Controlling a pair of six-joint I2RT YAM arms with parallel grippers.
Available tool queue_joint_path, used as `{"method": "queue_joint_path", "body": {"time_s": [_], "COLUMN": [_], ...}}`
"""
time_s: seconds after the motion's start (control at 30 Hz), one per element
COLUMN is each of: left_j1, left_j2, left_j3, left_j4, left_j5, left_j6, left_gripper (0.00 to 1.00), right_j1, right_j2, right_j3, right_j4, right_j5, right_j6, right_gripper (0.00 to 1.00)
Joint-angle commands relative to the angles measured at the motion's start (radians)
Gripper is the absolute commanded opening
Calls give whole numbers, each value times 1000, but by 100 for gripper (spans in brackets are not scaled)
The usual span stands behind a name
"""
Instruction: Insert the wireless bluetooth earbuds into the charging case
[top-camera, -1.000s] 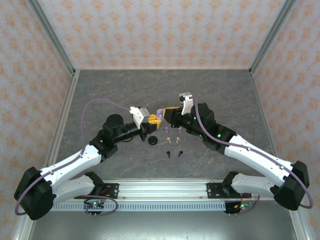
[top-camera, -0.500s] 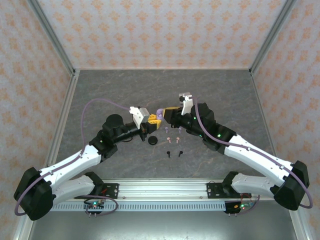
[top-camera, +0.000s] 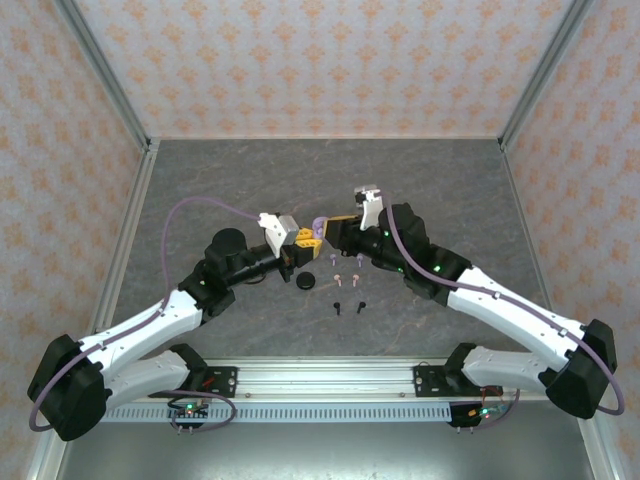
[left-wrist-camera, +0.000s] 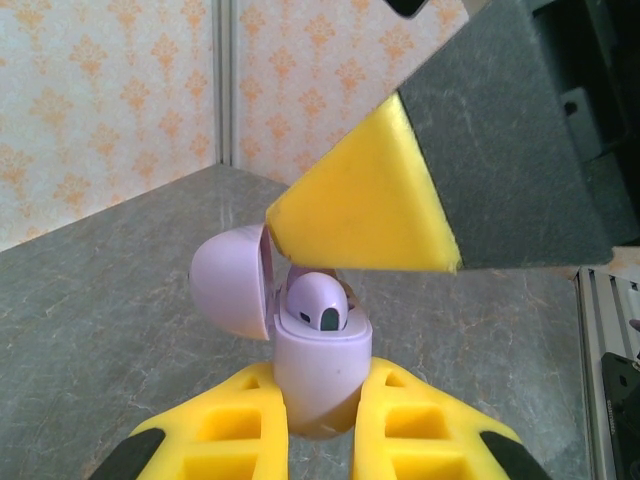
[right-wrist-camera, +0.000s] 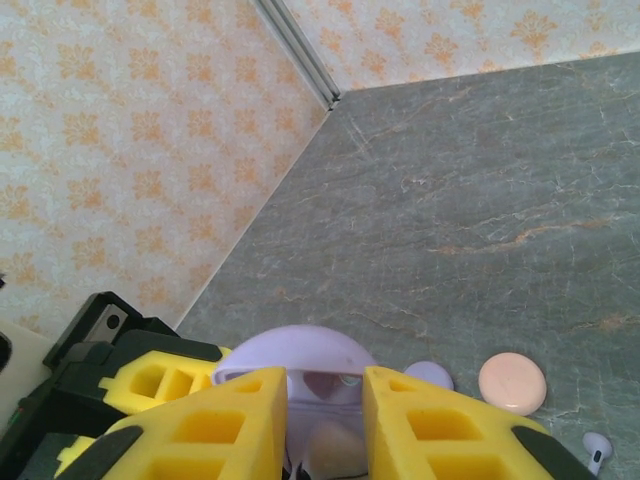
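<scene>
My left gripper (left-wrist-camera: 320, 420) is shut on the body of a lilac charging case (left-wrist-camera: 320, 365), held upright above the table with its lid (left-wrist-camera: 228, 282) swung open to the left. One lilac earbud (left-wrist-camera: 318, 300) sits in the case with its round head sticking up. My right gripper (right-wrist-camera: 325, 420) hovers straight over the case, jaws a little apart; the bud shows in the gap and one yellow finger (left-wrist-camera: 365, 205) hangs just above it. In the top view the two grippers meet at the case (top-camera: 318, 224). Loose earbuds lie below: lilac (top-camera: 333, 258), pink (top-camera: 338, 276), black (top-camera: 339, 307).
A black disc (top-camera: 306, 280) lies on the grey table beside the loose buds. A lilac disc (right-wrist-camera: 429, 374), a pink disc (right-wrist-camera: 512, 382) and one more loose bud (right-wrist-camera: 597, 447) lie under the right gripper. Patterned walls enclose the table on three sides.
The right gripper's jaws have parted slightly over the case and its wrist has shifted a little to the left. The left arm and case have stayed still.
</scene>
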Motion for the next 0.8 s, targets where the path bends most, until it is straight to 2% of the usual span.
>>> {"method": "queue_joint_path", "body": {"time_s": [0.0, 0.17, 0.37, 0.47, 0.53, 0.63, 0.77], "left_j1": [-8, -8, -8, -8, -9, -8, -9], "left_j2": [-19, -22, -35, -43, -47, -52, -52], "left_j3": [24, 25, 22, 21, 24, 31, 43], "left_j4": [46, 41, 43, 58, 59, 57, 51], "left_j5": [-8, -8, 1, 27, 46, 65, 91], "left_j6": [0, 0, -1, -8, -9, -10, -9], "left_gripper": [0, 0, 0, 0, 0, 0, 0], "right_j1": [7, 7, -19, -87, -148, -200, -219], "right_j2": [3, -1, -51, -74, -87, -88, -82], "right_j3": [52, 103, 151, 154, 140, 121, 89], "right_j4": [-39, -104, -180, -207, -206, -194, -156], "right_j5": [2, 18, 11, -89, -201, -318, -414], "right_j6": [-8, -32, -96, -87, -59, -28, -6], "right_gripper": [28, 35, 57, 72, 82, 93, 99]}}
